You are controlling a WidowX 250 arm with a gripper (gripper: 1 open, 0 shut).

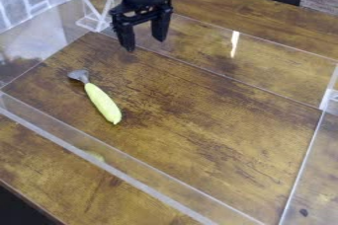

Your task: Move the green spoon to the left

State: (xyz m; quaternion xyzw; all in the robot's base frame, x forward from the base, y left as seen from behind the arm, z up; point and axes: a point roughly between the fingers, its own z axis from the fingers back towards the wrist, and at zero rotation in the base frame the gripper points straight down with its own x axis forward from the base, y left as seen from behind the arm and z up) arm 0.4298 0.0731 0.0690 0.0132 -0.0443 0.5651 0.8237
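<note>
The spoon (99, 98) lies flat on the wood inside the clear tray (199, 204), toward its left end, with the grey bowl pointing up-left and the yellow-green handle running down-right. Your gripper (142, 39) hangs near the tray's far wall, pointing straight down, with its jaws spread wide and nothing between them, well apart from the spoon. For the step in hand, I'd judge that you want to bring it over the thick middle of the handle, not the small metal bowl, and turn the jaws so they straddle the handle across its width. Then come down until the fingertips nearly meet the wood before you close, since the spoon sits low. Mind the edges: the tray's left and near walls stand close to the spoon, so room to the left is short. A slight lift and a short shift should do. The right half of the tray offers the free room.
</note>
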